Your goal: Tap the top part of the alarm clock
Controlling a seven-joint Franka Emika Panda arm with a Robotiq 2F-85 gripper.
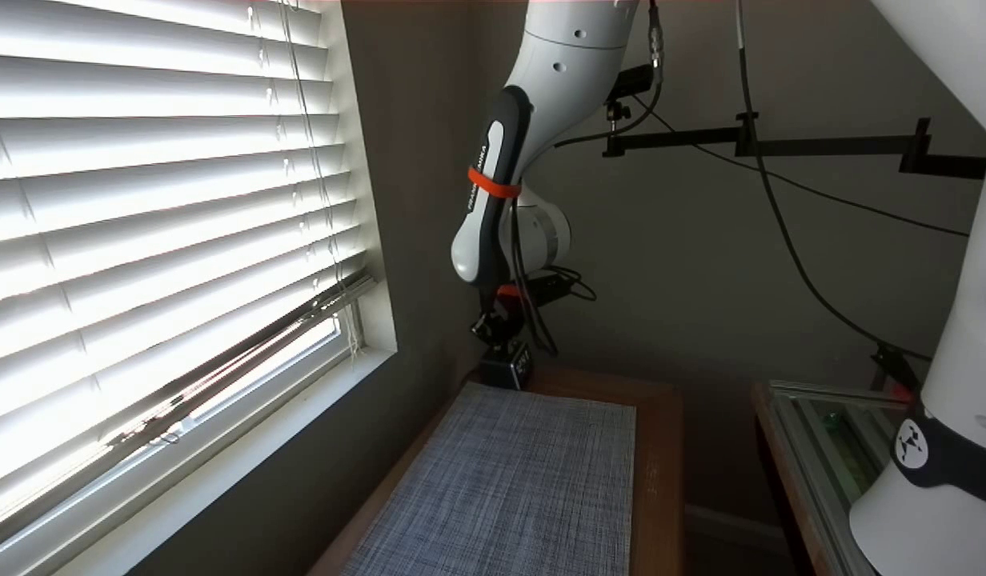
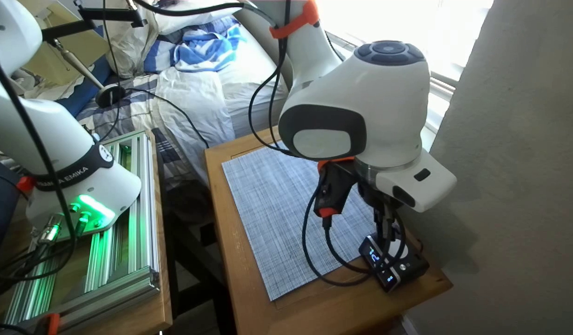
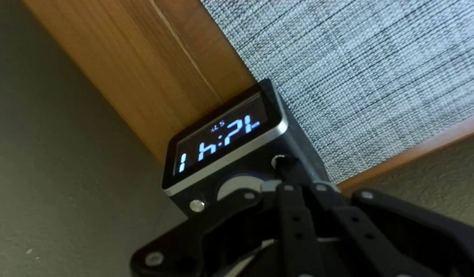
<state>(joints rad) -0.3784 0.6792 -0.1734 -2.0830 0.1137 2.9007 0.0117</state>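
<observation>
Part of the top (image 3: 256, 159) of the clock (image 3: 221, 150) was covered in the wrist view by the gripper (image 3: 292, 171), and whether the two were touching could not be told. In an exterior view the clock's front was crossed by looped cable (image 2: 337, 283); its display (image 1: 523, 364) was too small to be read in an exterior view. The clock was formed as a dark, round-cornered box edged in silver, with a pale disc (image 3: 239, 184), partly masked, and round silver studs (image 3: 197, 206) set into the top. It was seated on a grained wooden table (image 3: 125, 69), with a coarsely woven grey mat (image 3: 356, 77) laid just beside it. The white arm (image 2: 356, 107), cut off by the frame in both exterior views, was bent over the clock; the gripper was pointed down at it, its fingers (image 3: 294, 166) pressed together.
</observation>
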